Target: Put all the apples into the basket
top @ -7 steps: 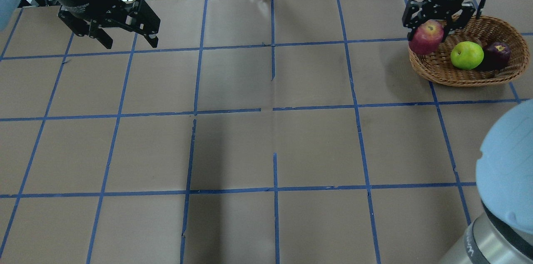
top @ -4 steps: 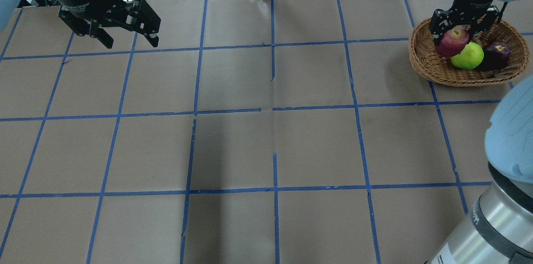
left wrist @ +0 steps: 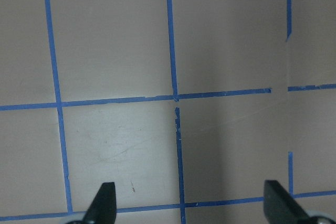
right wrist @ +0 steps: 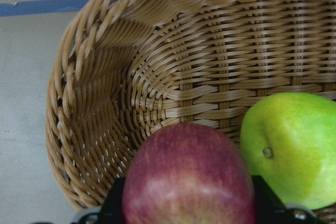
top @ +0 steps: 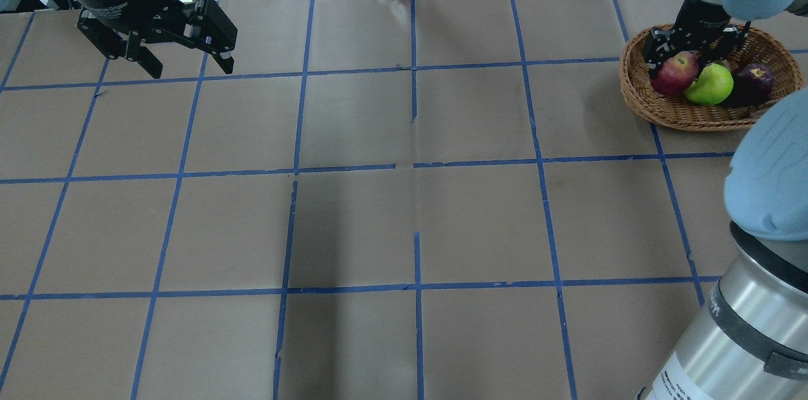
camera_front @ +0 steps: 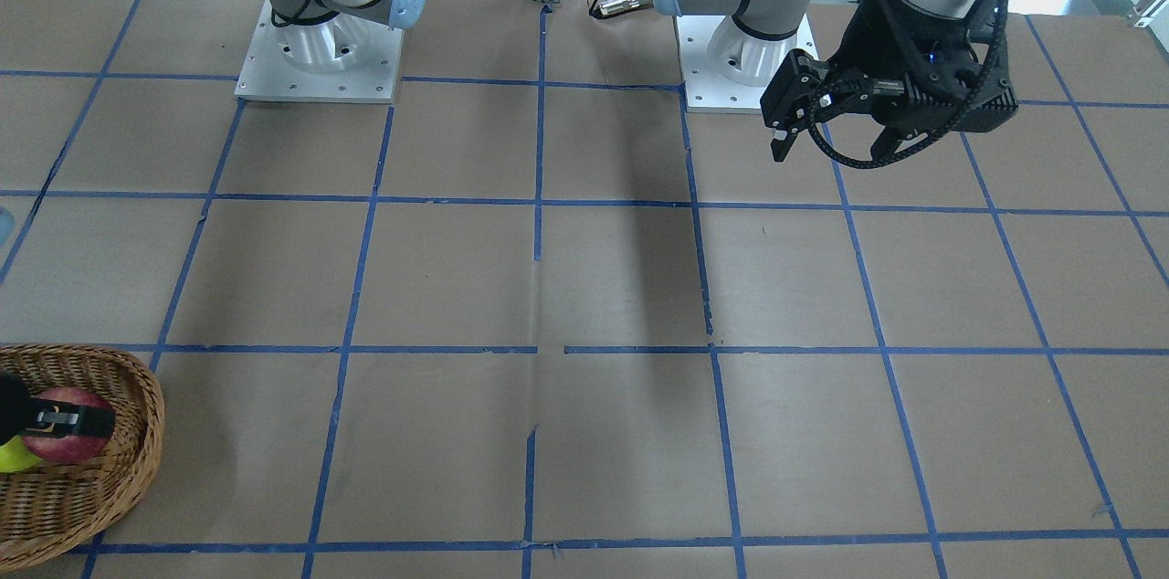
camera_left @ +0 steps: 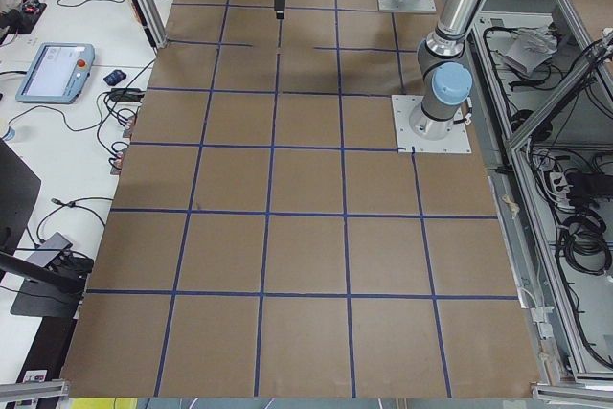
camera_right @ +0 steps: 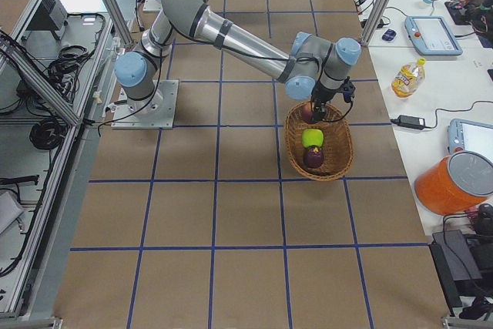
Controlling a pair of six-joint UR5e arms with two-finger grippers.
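Well apart from the shallow oval basket of woven light-brown wicker (top: 663, 111), far off to its left over the brown table gridded with blue tape (top: 353, 223): the black two-finger left gripper (top: 189, 67), spread wide, holding nothing, no part in the job just now. At the basket's left end, inside the rim: the black right gripper (top: 678, 61), clamped on the round red apple with a yellowish blush (top: 673, 75), one finger on each flank, plain from the right wrist view. Low in the bowl, touching or all but touching the bright yellow-green apple (top: 709, 84) just to its right; whether resting on the weave, hard to tell. Further right, against the green one, near the basket's right end: the dark maroon-purple apple (top: 751, 81). So all three inside the basket, only the letting-go left, by the look of it. Likely handling of the red apple: firm, fairly heavy for its size, smooth waxy skin, apt to slip or roll, prone to bruise if squeezed hard or dropped. Best held across the widest girth, as here, with gentle pressure. Probably wise to open slowly and lift straight up, clear of the green neighbour, to avoid nudging it or setting the red apple rolling toward the low rim. Wicker likely stiff yet slightly giving, a kind enough floor.
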